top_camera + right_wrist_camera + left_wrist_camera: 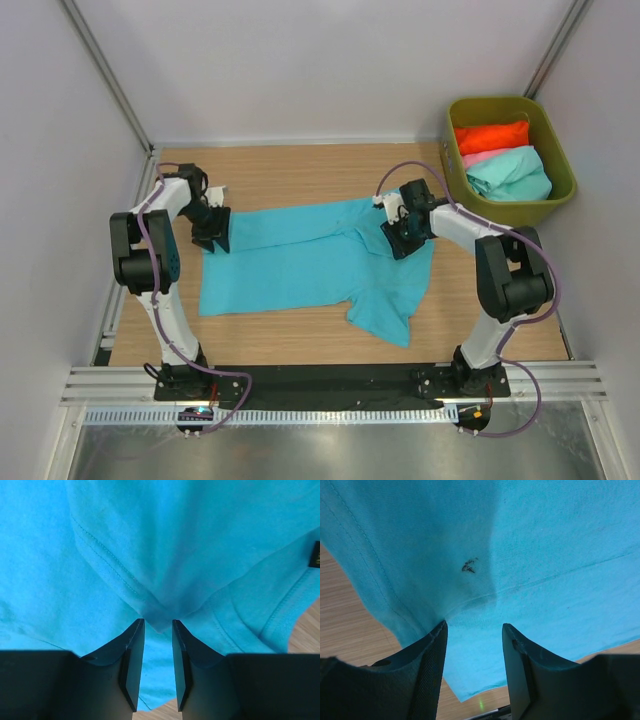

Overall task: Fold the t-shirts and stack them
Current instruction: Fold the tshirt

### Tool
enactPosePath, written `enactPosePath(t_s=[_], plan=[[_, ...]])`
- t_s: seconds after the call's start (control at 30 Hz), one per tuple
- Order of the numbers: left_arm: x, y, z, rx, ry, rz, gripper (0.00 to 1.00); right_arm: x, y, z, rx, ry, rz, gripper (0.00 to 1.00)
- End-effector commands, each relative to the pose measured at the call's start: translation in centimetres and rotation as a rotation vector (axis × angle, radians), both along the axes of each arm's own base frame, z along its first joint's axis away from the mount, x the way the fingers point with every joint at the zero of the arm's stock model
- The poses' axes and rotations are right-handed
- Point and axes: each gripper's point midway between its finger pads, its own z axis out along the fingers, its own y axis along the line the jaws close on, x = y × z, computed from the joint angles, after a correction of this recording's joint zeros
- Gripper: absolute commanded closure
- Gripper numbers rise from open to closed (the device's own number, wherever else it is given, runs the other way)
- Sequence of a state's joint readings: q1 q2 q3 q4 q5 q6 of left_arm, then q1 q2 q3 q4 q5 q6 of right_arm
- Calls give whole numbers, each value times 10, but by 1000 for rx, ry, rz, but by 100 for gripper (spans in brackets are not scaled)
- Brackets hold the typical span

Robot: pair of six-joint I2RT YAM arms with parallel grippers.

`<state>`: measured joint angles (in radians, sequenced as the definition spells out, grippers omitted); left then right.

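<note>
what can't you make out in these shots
- pink t-shirt: top view, mostly buried under the mint-green t-shirt in the bin.
- black label: right wrist view, cut by the edge, unreadable.
- left end effector: left wrist view, whether it pinches the turquoise t-shirt is unclear.

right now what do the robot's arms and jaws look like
Two matching arms, the left arm and right arm: white links, chunky black joint housings, on a black base plate. Purple cables loop along each. The jaws are matte black, tapered blades with finely textured inner pads.
</note>
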<state>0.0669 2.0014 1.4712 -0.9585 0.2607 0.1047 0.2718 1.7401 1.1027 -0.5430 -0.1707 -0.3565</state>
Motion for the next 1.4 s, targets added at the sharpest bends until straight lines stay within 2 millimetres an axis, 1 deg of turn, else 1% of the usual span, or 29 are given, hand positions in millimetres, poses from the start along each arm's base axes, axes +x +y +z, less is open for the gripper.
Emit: enactPosePath(t_s=[0.0,0.23,0.33,0.37,0.4,0.5,0.57,0.6,0.7,0.87,0.9,1.1,1.37], plan=[[6,4,6,14,-28,2,51,-3,9,0,43,37,-3,66],[6,5,5,22,-28,0,51,-1,2,-5,6,34,-20,66],[6,5,5,22,-28,1,51,2,0,-6,1,23,-29,70],[6,5,6,24,-28,0,51,4,0,-5,-3,13,-32,72],[5,5,5,25,-27,-1,51,5,0,-4,-1,10,-33,78],[5,6,5,28,-27,-1,52,10,-1,-3,-9,-2,-39,81],[5,6,5,27,-26,0,52,11,-3,-1,-15,-7,-39,85],[6,6,6,27,-29,0,52,11,-3,-1,-18,-10,-38,91],[6,7,6,32,-33,-1,52,12,-8,1,-37,-20,-42,99],[6,7,5,30,-31,-1,52,10,-17,10,-65,-39,-31,99],[7,6,4,31,-33,-4,52,9,-21,12,-72,-48,-39,99],[8,5,4,23,-36,2,52,1,-33,14,-92,-45,-45,99],[10,5,4,20,-36,-2,52,-1,-41,14,-115,-50,-59,99]])
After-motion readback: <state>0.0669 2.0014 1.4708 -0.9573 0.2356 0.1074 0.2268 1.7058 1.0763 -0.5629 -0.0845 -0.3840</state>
